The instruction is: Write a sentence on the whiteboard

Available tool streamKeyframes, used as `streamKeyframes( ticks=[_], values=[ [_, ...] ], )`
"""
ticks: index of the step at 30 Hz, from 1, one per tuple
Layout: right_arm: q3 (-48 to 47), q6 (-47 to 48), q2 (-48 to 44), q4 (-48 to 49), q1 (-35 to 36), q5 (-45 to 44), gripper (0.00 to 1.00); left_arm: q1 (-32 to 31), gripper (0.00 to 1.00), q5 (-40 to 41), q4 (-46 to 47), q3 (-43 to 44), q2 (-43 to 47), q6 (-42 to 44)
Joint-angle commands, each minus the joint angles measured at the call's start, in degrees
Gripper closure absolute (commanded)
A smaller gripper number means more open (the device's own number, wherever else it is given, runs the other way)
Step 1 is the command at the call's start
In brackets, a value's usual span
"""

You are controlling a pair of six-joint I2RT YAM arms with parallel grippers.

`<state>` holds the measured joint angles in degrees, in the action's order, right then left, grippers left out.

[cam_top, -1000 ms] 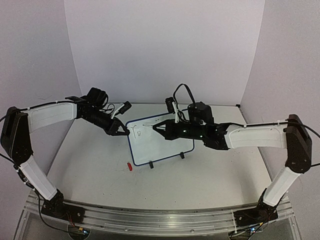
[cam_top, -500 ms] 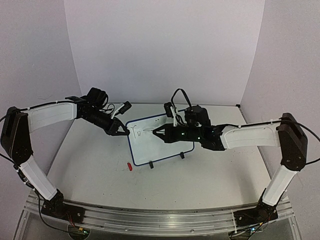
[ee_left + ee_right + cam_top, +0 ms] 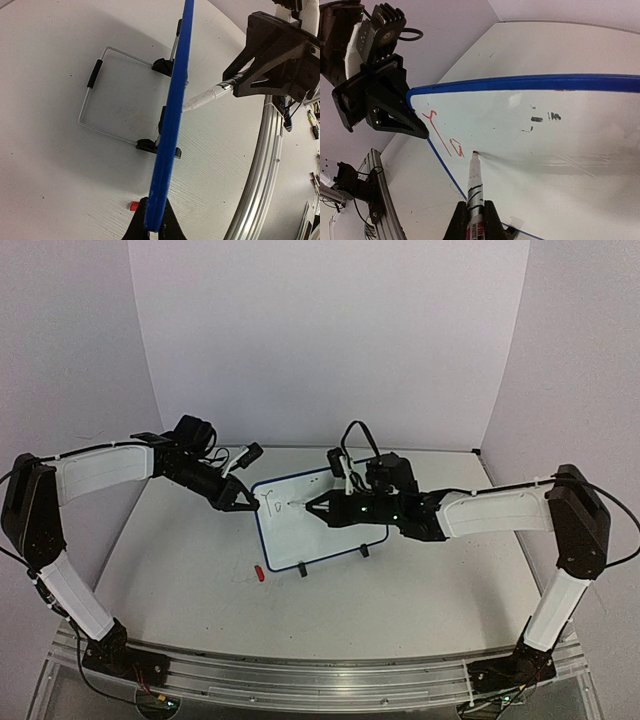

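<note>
Top external view: a small white rectangular whiteboard (image 3: pixel 318 536) with rounded corners and a thin dark blue frame stands tilted back on the pale grey table (image 3: pixel 420 590), about midway between the two arms. The left gripper (image 3: pixel 247 502) is clamped on the board's upper left edge. The right gripper (image 3: pixel 312 505) reaches in from the right and grips a slim white marker (image 3: pixel 298 504), whose tip meets the board face just right of the sentence (image 3: pixel 275 504), so far only a couple of thin reddish strokes near the top left corner. A small red cap (image 3: pixel 257 573) lies on the table just beside the board's lower left corner. Left wrist view: the whiteboard (image 3: pixel 172 115) is seen edge-on as a blue strip, its near end pinched between the closed fingers of the left gripper (image 3: pixel 153 227). Two small black feet (image 3: pixel 145 146) and a thin wire stand (image 3: pixel 95 100) prop it from behind, the cap (image 3: pixel 134 205) sits close by, and on the far side the right gripper (image 3: pixel 240 82) presses the marker (image 3: pixel 202 101) against the face. Right wrist view: the right gripper (image 3: pixel 474 222) is closed around the barrel of the marker (image 3: pixel 475 185), its tip touching the whiteboard (image 3: pixel 545 150) just right of the sentence (image 3: pixel 440 132), which shows a T-like stroke and a small loop. The left gripper (image 3: pixel 417 130) bites the board's left edge beside those strokes.
</note>
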<state>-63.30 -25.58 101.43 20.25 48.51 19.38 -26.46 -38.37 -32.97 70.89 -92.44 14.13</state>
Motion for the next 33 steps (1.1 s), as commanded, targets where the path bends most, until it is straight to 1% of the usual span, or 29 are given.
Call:
streamKeyframes(
  ticks=[1,7,15,24,33],
  values=[
    [-2.93,0.28,0.62,1.63,-0.29,-0.63,1.0,0.26,1.0,4.39,-0.8,1.53,-1.2,1.69],
    [-3.41,0.56,1.71,1.49,-0.32,0.77,1.0,0.27,1.0,4.34,-0.78,1.53,-1.14,1.71],
    [-1.56,0.29,2.18,0.6,-0.26,2.28,1.0,0.26,1.0,4.33,-0.76,1.58,-1.25,1.72],
    [-0.66,0.88,0.61,-1.23,-0.27,-0.71,1.0,0.22,1.0,4.32,-0.87,1.62,-1.28,1.75],
    [-2.25,1.33,-0.98,-1.36,-0.28,-3.66,1.0,0.2,1.0,4.36,-0.89,1.62,-1.21,1.79]
  ],
)
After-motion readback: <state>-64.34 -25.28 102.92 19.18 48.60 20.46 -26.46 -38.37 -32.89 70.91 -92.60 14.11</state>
